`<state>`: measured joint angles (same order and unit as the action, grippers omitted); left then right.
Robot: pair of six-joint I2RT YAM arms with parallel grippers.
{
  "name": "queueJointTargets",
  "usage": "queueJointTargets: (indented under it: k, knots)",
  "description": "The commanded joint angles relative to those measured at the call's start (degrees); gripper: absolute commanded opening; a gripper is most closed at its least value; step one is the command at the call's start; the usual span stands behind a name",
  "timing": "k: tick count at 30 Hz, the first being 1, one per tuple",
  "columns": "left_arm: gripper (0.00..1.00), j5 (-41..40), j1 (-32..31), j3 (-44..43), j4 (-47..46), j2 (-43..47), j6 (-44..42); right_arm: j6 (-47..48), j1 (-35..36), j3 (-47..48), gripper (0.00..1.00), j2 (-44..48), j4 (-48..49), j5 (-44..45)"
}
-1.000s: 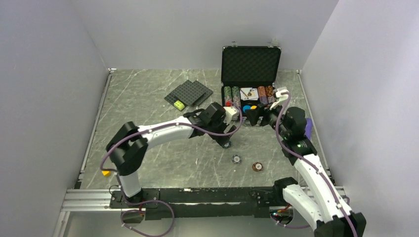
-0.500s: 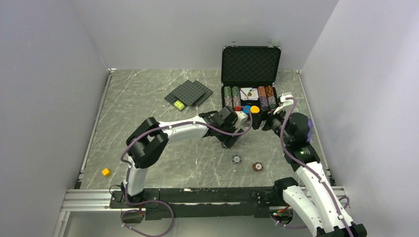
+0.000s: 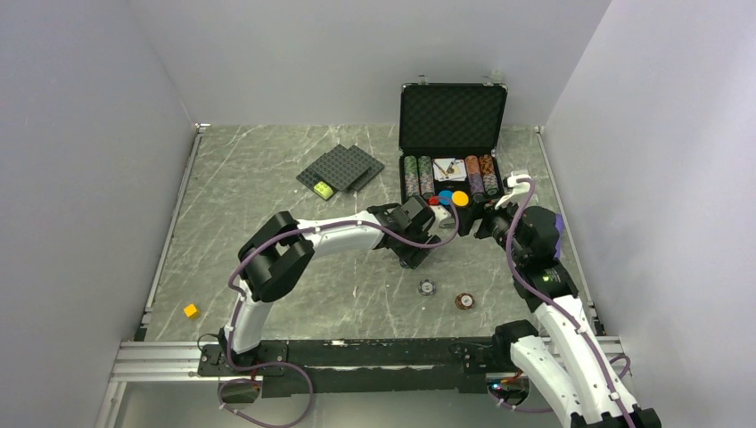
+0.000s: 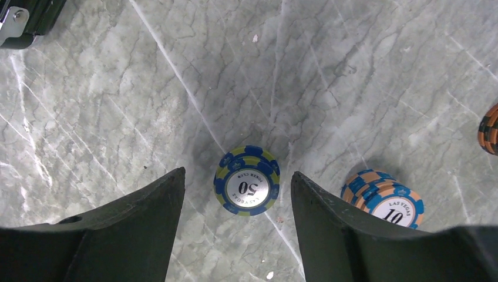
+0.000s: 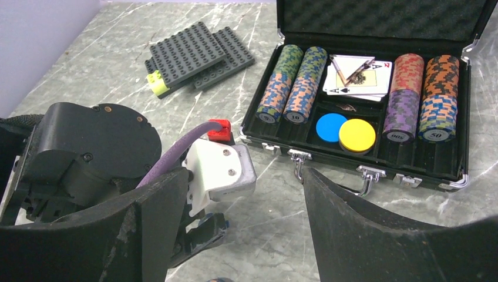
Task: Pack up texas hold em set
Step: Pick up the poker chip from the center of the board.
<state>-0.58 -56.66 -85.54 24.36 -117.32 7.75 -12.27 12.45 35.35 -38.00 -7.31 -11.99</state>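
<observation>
Swinging in from the left over the last second, the left arm has carried its jaws further right, over a blue-and-green chip, and narrowed them. The right arm has drawn back a little from the case front. A small yellow block, earlier partly hidden by the left elbow, now lies uncovered.

Walls close the grey marble worktop on the left, back and right, and a metal rail runs along the near edge. Bare marble spreads over the left half and middle, while the right rear corner is crowded. There the black silver-edged briefcase stands open, its foam-lined lid upright by the back wall. Its tray holds rows of chips on edge and cards in the centre. Below the cards a blue disc touches a yellow disc. Dark studded plates lie left of the case, apart from it.

The left jaws stand apart on either side of the blue-and-green chip, marked 50 and flat on the worktop, with a gap at each side. Near it sits a short peach-and-blue stack marked 10. An orange-and-black chip shows at the edge of the left wrist view. The right jaws hang wide apart, holding nothing, near the case latches.
</observation>
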Motion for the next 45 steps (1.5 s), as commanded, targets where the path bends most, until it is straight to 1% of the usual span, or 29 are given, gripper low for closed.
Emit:
queueJointTargets:
  k: [1,6,17,25,45]
  knots:
    - [0.69,-1.8,-0.8,-0.7,1.7,-1.8,-1.5,-1.4,0.3,0.1,0.77,1.3,3.9,-2.1]
    - [0.68,0.0,-1.1,0.3,0.9,-1.8,-1.8,-1.5,0.3,0.0,0.77,1.6,4.2,-2.3]
    - [0.65,0.1,-1.5,0.4,1.7,-2.7,-3.3,-1.5,0.3,-0.3,0.77,1.3,4.5,-2.3]
    - [0.58,-1.6,-2.0,0.3,3.0,-3.5,-4.8,-1.5,0.3,-0.4,0.78,1.9,4.7,-2.3]
    - [0.55,-1.3,-4.4,1.5,5.1,-4.0,-5.2,-1.5,0.3,-1.0,0.79,3.1,4.9,-0.9]
